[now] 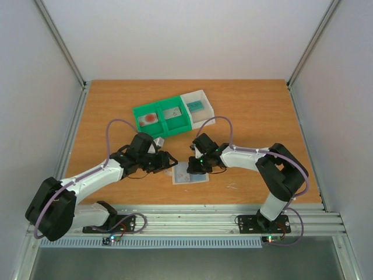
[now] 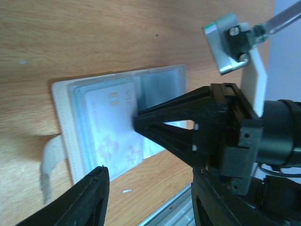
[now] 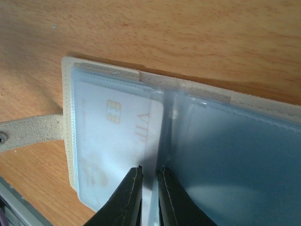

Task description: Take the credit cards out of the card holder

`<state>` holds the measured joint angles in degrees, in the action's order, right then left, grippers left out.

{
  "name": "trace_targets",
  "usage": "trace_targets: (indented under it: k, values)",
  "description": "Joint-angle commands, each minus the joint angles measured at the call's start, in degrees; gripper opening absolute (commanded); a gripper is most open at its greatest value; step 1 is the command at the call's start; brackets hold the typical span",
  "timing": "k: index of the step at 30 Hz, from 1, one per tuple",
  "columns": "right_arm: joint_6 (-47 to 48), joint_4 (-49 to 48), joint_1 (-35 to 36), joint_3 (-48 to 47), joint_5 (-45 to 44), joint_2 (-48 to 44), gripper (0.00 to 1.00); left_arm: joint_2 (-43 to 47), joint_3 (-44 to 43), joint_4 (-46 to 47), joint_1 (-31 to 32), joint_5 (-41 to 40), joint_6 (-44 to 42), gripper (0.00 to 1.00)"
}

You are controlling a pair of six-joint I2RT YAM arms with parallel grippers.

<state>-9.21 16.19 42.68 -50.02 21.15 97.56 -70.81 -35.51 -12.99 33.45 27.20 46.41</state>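
The card holder (image 1: 189,176) lies open and flat near the middle of the table's (image 1: 262,116) near edge, clear pockets facing up. Its beige tab (image 3: 28,132) sticks out from one short edge. A pale credit card (image 3: 117,136) with a gold chip sits inside the tab-side pocket. The other pocket looks bluish, and its contents cannot be made out.

The right gripper (image 3: 149,170) reaches down onto the holder at the inner edge of that card. Its fingers are drawn almost together, with only a narrow slit between them. Whether they pinch the card, the pocket's plastic or nothing cannot be told.

The left gripper (image 2: 149,172) hovers just beside the holder on the left, by its far corner. Its fingers stand well apart and hold nothing.

Farther back, toward the middle of the table, a green tray (image 1: 166,133) holds a white card with a red circle (image 1: 150,118) in its left compartment and a grey card (image 1: 173,113) in its right. A white tray (image 1: 194,94) touches the green tray's right end and holds a teal card (image 1: 197,105).
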Motion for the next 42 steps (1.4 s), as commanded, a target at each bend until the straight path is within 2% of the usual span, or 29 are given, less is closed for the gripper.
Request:
trace_targets:
  k: [1, 12, 17, 42]
  values:
    - [0.1, -1.1, -0.2, 2.0, -1.6, 0.4, 0.1, 0.5, 1.7, 8.9, -0.2, 4.1, 3.1, 0.5]
    - [-1.8, -6.7, -0.7, 6.1, -1.6, 0.6, 0.01, -4.0, 2.6, 14.2, -0.3, 4.5, 2.0, 0.5]
    - [-2.1, -8.8, -2.5, 8.0, 0.1, 0.3, 0.01, -7.4, 1.9, 15.4, -0.2, 4.4, 0.8, 0.5]
    - [-2.4, -10.1, -2.8, 9.5, 1.6, -0.5, 0.01, -17.9, 1.5, 21.8, -0.3, 5.9, -0.7, 0.52]
